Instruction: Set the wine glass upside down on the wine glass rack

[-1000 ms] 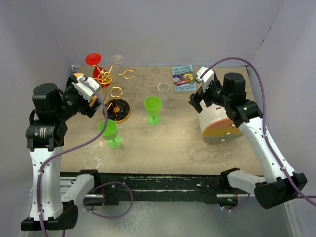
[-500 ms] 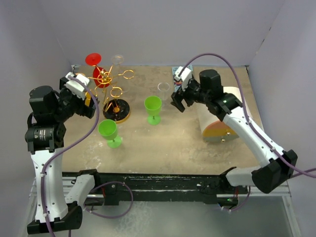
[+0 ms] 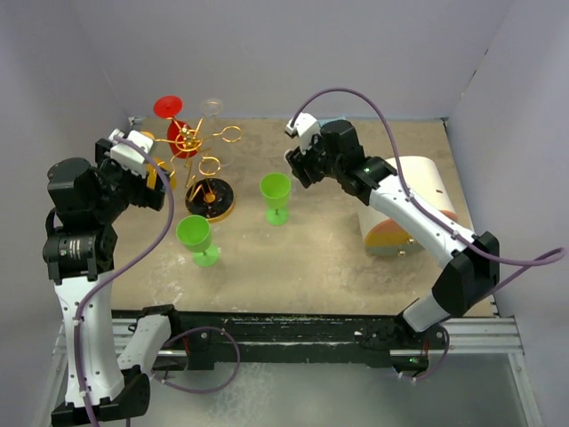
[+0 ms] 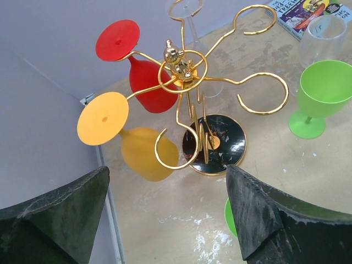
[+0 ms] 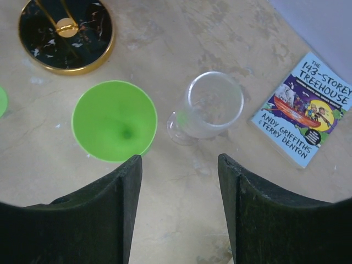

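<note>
Overhead, the left gripper (image 3: 153, 173) hangs at 9 o'clock from the rack (image 3: 203, 147), its jaws wide and holding nothing. The rack arms carry a red glass (image 4: 146, 77), an orange glass (image 4: 142, 157) and a clear glass (image 3: 212, 110), all inverted. A green glass (image 3: 197, 236) stands at 6 o'clock from the rack base, a second green glass (image 3: 276, 191) at 3 o'clock. The wine glass (image 5: 213, 104) stands upright on the table, at 9 o'clock just beyond the right gripper (image 5: 179, 165), whose jaws are parted and empty. A book (image 5: 308, 110) lies at 3 o'clock from the wine glass.
</note>
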You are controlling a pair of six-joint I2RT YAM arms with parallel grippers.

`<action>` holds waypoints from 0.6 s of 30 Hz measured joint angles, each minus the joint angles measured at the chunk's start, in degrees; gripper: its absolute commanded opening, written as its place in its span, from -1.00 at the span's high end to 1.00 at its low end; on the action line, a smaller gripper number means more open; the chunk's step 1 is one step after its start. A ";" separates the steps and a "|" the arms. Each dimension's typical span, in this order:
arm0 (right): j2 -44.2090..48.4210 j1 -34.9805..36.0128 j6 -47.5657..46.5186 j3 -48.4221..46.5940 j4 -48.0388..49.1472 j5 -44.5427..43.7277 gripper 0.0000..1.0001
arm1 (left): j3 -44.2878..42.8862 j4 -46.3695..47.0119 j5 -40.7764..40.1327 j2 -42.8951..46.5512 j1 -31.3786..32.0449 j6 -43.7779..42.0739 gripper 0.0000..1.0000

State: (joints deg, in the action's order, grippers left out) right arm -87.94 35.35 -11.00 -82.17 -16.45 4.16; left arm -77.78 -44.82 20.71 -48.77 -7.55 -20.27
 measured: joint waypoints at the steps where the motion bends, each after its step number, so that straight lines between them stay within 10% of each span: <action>1: -0.48 -0.02 0.24 -0.35 0.04 -0.59 -0.17 | 0.00 0.07 -0.04 0.00 0.00 0.00 -0.80; 18: -11.87 -2.56 2.12 -9.75 -0.02 -6.21 0.08 | 0.00 0.63 -0.15 0.57 -0.31 0.02 -0.85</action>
State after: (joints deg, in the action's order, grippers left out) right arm -99.81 32.80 -8.88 -91.92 -16.47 -2.04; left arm -77.78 -44.18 20.56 -48.21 -7.86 -20.25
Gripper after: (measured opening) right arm 0.465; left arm 0.917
